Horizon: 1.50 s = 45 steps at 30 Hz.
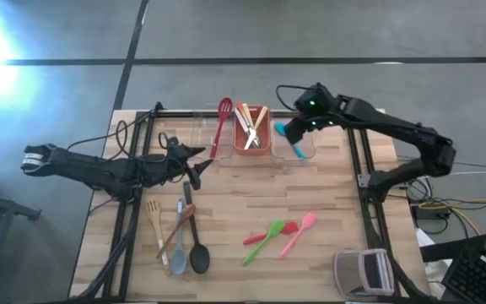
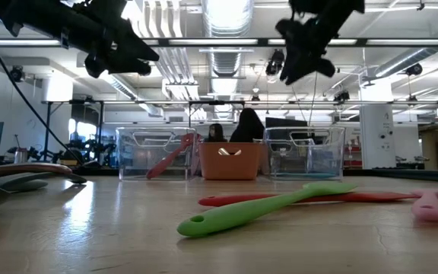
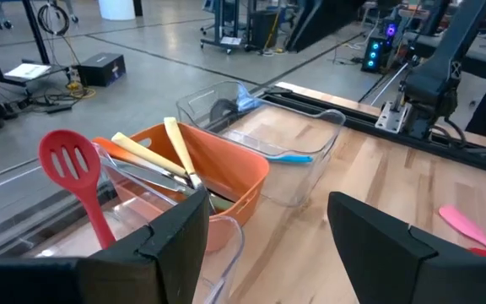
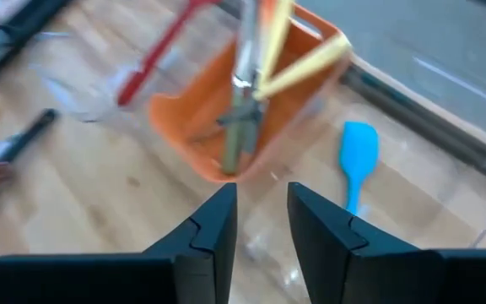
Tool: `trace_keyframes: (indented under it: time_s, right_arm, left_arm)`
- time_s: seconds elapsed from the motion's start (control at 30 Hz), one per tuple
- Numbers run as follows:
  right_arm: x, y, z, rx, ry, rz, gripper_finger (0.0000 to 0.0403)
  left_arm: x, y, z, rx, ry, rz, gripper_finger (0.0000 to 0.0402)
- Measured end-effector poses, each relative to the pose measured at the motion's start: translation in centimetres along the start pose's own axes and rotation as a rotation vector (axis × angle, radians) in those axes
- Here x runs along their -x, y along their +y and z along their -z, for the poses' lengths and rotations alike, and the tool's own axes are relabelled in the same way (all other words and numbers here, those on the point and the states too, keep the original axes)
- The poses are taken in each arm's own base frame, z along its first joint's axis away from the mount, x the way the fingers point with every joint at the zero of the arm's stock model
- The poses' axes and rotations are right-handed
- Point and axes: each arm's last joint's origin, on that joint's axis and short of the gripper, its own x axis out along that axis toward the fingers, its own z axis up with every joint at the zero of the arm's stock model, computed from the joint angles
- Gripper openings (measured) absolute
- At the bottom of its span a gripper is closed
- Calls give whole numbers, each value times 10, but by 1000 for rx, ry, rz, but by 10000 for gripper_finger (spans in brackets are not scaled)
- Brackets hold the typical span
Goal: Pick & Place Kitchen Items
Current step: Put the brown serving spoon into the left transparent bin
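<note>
My left gripper (image 1: 196,165) is open and empty, above the table just in front of the left clear bin (image 1: 194,135). A red slotted spatula (image 1: 224,125) leans in that bin. My right gripper (image 1: 288,128) is open and empty, above the right clear bin (image 1: 304,145), where a blue spoon (image 4: 357,156) lies. The orange bin (image 1: 251,139) between them holds pale wooden sticks (image 3: 180,152) and tongs. A wooden fork (image 1: 153,221), brown, grey (image 1: 178,256) and black (image 1: 197,249) spoons lie front left. Red, green (image 1: 264,241) and pink (image 1: 299,233) spoons lie front centre.
A grey-and-pink boxy gadget (image 1: 364,272) stands at the table's front right corner. Dark rails run along the table's left and right sides. People show in the room behind the bins in the low view.
</note>
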Motion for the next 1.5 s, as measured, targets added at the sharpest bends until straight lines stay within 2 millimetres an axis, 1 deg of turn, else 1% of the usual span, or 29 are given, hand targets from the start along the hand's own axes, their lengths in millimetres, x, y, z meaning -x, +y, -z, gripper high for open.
trace_keyframes:
  time_s: [0.17, 0.3, 0.37, 0.53, 0.67, 0.77, 0.9, 1.0, 1.07, 1.17, 1.27, 1.4, 1.5]
  right_arm:
    - [35, 23, 11, 68, -69, -102, 99]
    - [55, 42, 24, 118, -87, -188, 100]
    - [60, 52, 31, 142, -82, -228, 97]
    - [65, 76, 50, 210, -34, -316, 86]
    - [65, 93, 69, 257, 22, -363, 73]
    - [62, 101, 83, 264, 41, -344, 58]
    - [54, 106, 107, 297, 83, -314, 35]
    - [45, 105, 126, 284, 120, -269, 14]
    - [38, 102, 137, 276, 151, -242, 10]
    - [28, 97, 152, 249, 192, -207, 9]
    - [19, 92, 165, 232, 214, -180, 8]
    - [11, 89, 175, 215, 220, -181, 8]
    - [8, 89, 179, 217, 218, -187, 8]
  left_arm:
    - [1, -1, -1, 29, 8, 58, 245]
    - [3, -2, -2, 64, 13, 106, 245]
    - [4, -2, -3, 78, 13, 125, 245]
    - [7, -2, -6, 112, 9, 170, 245]
    - [11, -1, -8, 135, 7, 210, 245]
    - [14, 0, -10, 144, 3, 245, 245]
    - [19, 1, -11, 164, 30, 296, 245]
    - [24, 3, -9, 189, 69, 320, 245]
    - [27, 5, -8, 215, 103, 339, 245]
    - [32, 7, -7, 237, 202, 338, 245]
    - [38, 9, -12, 234, 343, 285, 245]
    - [47, 7, -21, 245, 552, 186, 245]
    - [51, 2, -23, 271, 679, 125, 245]
